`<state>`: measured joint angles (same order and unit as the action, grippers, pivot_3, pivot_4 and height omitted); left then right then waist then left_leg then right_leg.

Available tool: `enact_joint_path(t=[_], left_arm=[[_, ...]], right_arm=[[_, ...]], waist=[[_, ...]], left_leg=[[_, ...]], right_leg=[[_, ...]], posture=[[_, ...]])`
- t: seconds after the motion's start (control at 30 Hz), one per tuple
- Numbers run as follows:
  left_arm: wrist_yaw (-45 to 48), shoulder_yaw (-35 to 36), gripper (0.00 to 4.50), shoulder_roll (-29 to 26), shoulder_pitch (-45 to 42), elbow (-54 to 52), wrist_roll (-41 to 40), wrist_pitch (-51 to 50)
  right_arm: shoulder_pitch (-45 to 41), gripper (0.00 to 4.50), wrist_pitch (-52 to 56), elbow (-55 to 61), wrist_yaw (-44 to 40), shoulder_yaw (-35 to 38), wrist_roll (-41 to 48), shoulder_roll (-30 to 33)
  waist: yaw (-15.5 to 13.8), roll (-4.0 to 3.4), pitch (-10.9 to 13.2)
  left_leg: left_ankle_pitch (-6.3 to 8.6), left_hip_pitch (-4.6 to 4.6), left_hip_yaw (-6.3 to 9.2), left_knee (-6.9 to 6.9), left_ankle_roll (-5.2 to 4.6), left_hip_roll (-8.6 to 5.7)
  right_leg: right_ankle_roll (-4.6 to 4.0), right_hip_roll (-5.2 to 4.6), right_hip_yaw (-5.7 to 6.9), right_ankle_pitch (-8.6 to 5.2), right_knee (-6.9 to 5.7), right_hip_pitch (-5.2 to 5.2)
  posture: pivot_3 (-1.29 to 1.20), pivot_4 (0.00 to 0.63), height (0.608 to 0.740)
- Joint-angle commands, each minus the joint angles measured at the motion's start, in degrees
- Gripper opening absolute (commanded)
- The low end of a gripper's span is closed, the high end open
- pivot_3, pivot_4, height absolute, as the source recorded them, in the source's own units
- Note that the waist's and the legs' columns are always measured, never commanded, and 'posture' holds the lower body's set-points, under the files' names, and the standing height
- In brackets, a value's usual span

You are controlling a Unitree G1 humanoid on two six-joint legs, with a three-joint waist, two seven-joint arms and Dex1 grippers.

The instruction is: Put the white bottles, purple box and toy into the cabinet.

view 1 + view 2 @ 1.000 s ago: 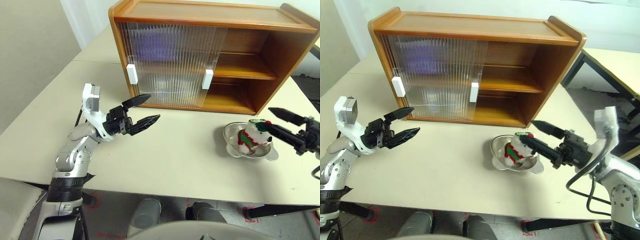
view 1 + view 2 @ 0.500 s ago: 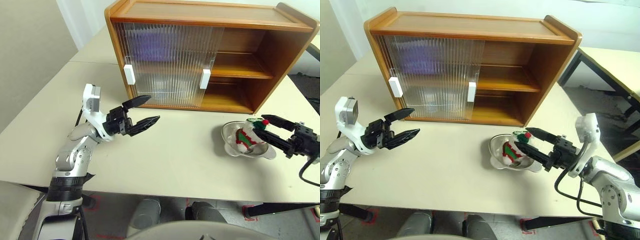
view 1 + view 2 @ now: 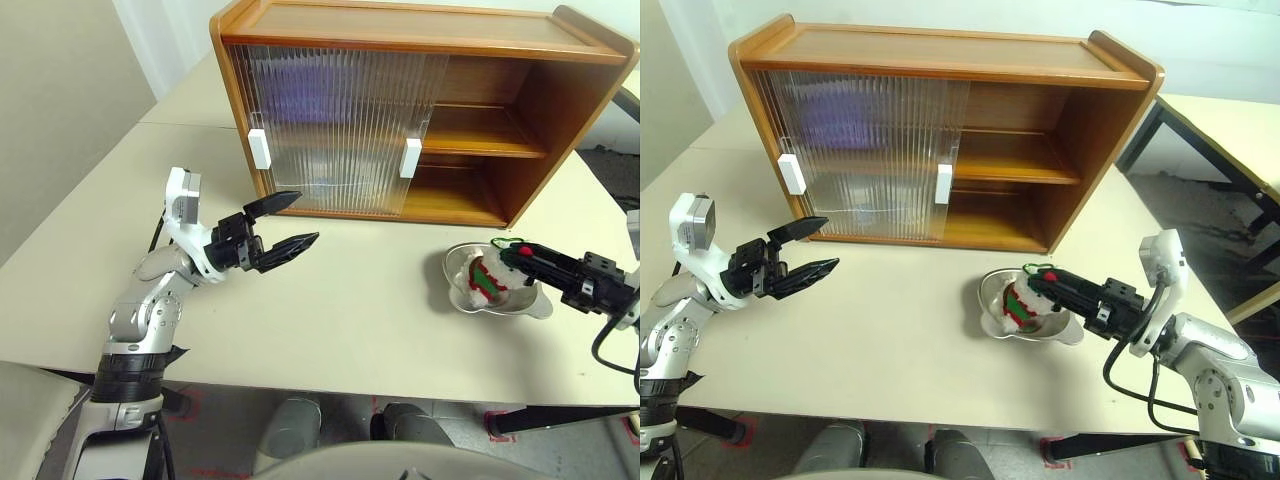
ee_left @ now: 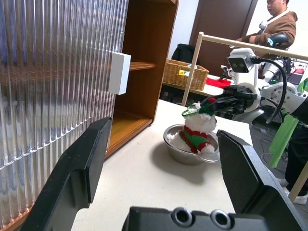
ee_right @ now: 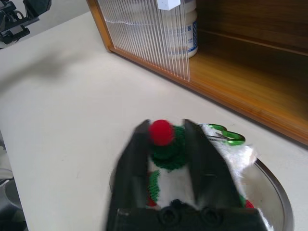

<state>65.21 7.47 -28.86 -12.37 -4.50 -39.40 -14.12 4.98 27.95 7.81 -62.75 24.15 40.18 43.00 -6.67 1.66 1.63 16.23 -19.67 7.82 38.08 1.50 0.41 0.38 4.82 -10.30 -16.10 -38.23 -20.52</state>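
From the head views the right tool (image 3: 512, 254) pinches the toy (image 3: 487, 279) in the bowl (image 3: 990, 318) on the surface (image 3: 370, 310) before the cabinet (image 3: 420, 30), the left tool (image 3: 298, 221) gapes empty, and the right wrist view shows a bottle (image 5: 189, 29) inside the cabinet.

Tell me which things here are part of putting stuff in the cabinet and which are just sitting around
Part of the job:
- toy, gripped in the right gripper

Just lying about:
- white bottle in the cabinet, behind its ribbed door
- purple shape behind the ribbed door, maybe the box
- steel bowl under the toy
- wicker basket in the background
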Motion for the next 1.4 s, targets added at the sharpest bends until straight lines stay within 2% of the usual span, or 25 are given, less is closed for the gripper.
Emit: enact_joint_path(t=[0.03, 0.17, 0.37, 0.67, 0.8, 1.07, 1.17, 1.4], left_arm=[[0.26, -0.09, 4.5, -0.3, -0.24, 0.07, 0.64, 0.27], [0.31, -0.26, 4.5, -0.23, -0.73, 0.46, 0.77, 0.25], [0.58, -0.5, 4.5, -0.07, -1.41, 1.18, 0.98, 0.34], [0.99, -0.76, 4.5, 0.47, -2.39, 2.31, 1.51, 0.65], [1.06, -0.66, 4.5, 0.69, -2.44, 2.3, 1.75, 0.69], [0.79, -0.43, 4.5, 0.85, -2.49, 2.23, 1.95, 0.95], [0.59, -0.62, 4.5, 0.99, -2.34, 1.87, 2.06, 1.05], [0.1, -0.53, 4.5, 0.9, -2.49, 1.68, 2.1, 1.16]], right_arm=[[-0.17, 0.02, -0.28, -0.15, 0.38, -0.35, -0.63, 0.57], [-0.62, 0.02, -0.13, 0.08, 0.71, 0.27, -0.1, 0.74], [-3.46, 0.02, 6.0, 1.54, 2.08, 4.53, 6.61, 3.13], [-13.16, 0.02, 12.66, 0.99, 6.58, 8.87, 15.12, 5.62], [-19.67, 0.02, 11.63, -1.07, 11.53, 9.79, 16.91, 2.94], [-33.54, 0.02, 1.3, -7.74, 20.77, 10.07, 15.19, -7.35], [-36.33, 0.02, -4.19, -11.37, 21.69, 7.64, 10.83, -10.22], [-40.71, 0.02, -14.28, -19.89, 20.95, 5.06, 4.9, -15.34]], waist=[[0.0, 0.0, 0.0], [0.02, 0.0, 0.0], [0.04, -0.02, -0.01], [0.14, -0.02, -0.02], [0.21, -0.03, -0.03], [0.46, -0.13, -0.1], [0.41, -0.16, -0.13], [0.23, -0.27, -0.18]], left_leg=[[0.0, 0.0, 0.0, 0.0, 0.0, 0.0], [0.0, 0.01, 0.0, 0.0, 0.0, 0.0], [-0.01, 0.02, -0.03, 0.02, 0.0, -0.01], [-0.01, 0.03, -0.1, 0.03, 0.01, -0.02], [-0.01, 0.05, -0.12, 0.05, -0.02, -0.02], [-0.02, 0.03, 0.02, 0.06, -0.1, 0.01], [-0.01, -0.02, 0.43, 0.06, -0.11, 0.02], [-0.01, -0.15, 1.1, 0.02, -0.12, 0.04]], right_leg=[[0.0, 0.0, 0.0, 0.0, 0.0, 0.0], [0.0, 0.0, 0.0, 0.0, 0.0, 0.0], [0.0, 0.0, 0.0, 0.01, -0.01, 0.01], [0.02, 0.02, 0.06, 0.02, -0.01, 0.02], [0.09, 0.05, 0.09, 0.06, -0.01, 0.02], [0.25, 0.05, 0.03, 0.22, 0.0, -0.03], [0.42, 0.05, 0.02, 0.4, 0.01, -0.07], [0.06, 0.02, 0.07, 0.74, 0.02, -0.15]], posture=[[0.16, 0.037, 0.74], [0.15, 0.035, 0.74], [0.14, 0.033, 0.74], [0.14, 0.028, 0.74], [0.14, 0.028, 0.74], [0.15, 0.023, 0.74], [0.15, 0.019, 0.74], [0.17, 0.019, 0.74]])
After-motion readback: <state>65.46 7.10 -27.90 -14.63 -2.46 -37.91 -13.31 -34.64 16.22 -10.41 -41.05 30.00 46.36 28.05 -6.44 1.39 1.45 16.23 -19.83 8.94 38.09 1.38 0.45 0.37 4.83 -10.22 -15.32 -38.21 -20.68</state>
